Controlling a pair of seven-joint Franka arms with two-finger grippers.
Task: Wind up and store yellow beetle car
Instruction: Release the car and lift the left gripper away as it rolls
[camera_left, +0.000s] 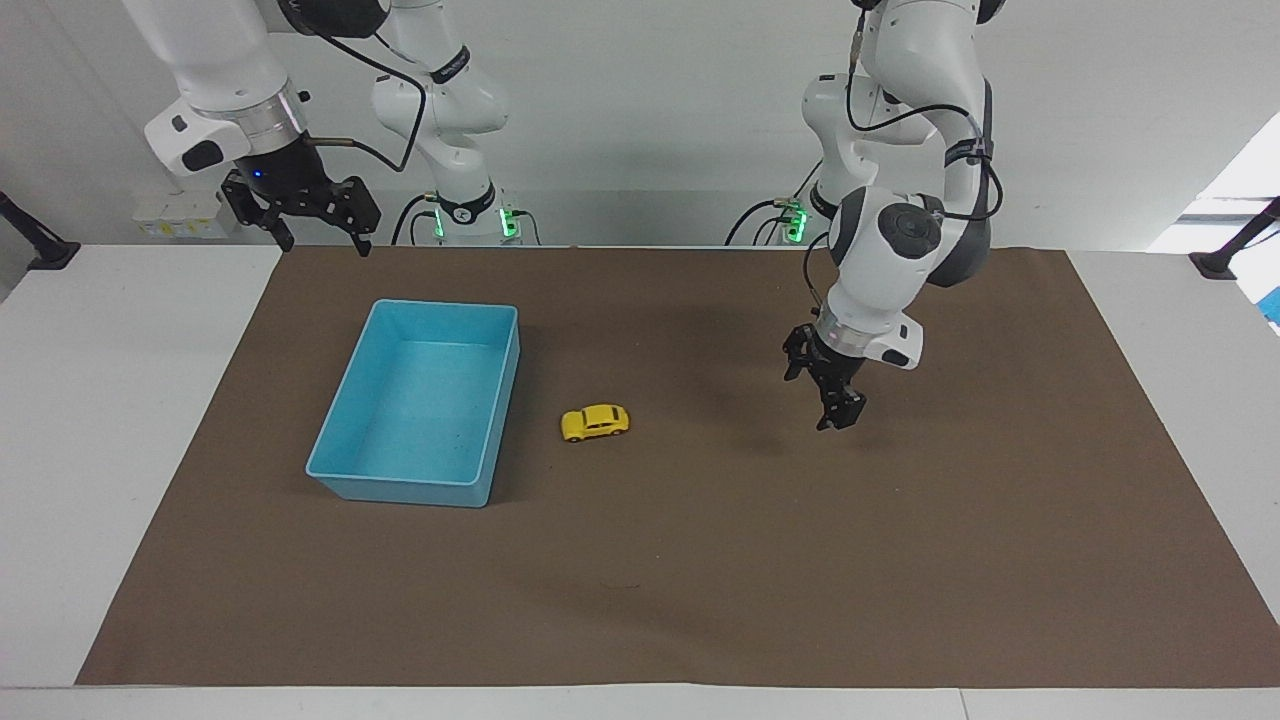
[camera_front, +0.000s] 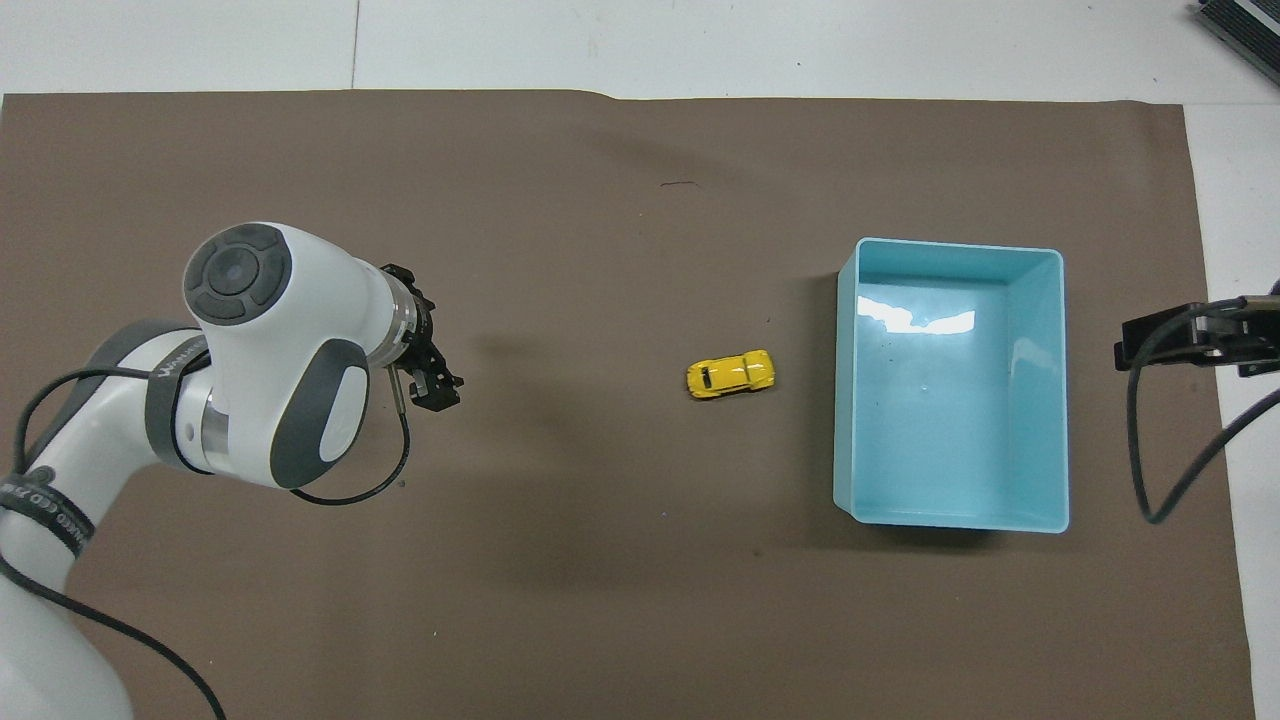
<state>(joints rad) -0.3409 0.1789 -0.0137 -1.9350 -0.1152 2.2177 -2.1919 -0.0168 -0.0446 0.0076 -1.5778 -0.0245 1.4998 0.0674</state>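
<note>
The yellow beetle car (camera_left: 595, 422) (camera_front: 731, 373) stood on its wheels on the brown mat (camera_left: 650, 560) (camera_front: 560, 560), free of both grippers, just beside the light blue bin (camera_left: 340, 470) (camera_front: 1050, 525) and outside it, on the side of the bin toward the left arm's end of the table. A narrow strip of mat showed between the car and the bin's wall, so the two did not touch. The car lay lengthwise across the table, one end pointing at the bin.

The left gripper (camera_left: 838, 405) (camera_front: 435, 385) hung above bare mat, well apart from the car and toward the left arm's end of the table. Its fingers stood apart and held nothing, and its shadow fell on the mat beneath it.

The right arm waited, its gripper (camera_left: 320, 232) (camera_front: 1190, 340) raised over the edge of the mat at the right arm's end of the table, clear of the bin. Its fingers were spread wide and empty.

The bin had nothing in it; light glared off its floor in the overhead view.
</note>
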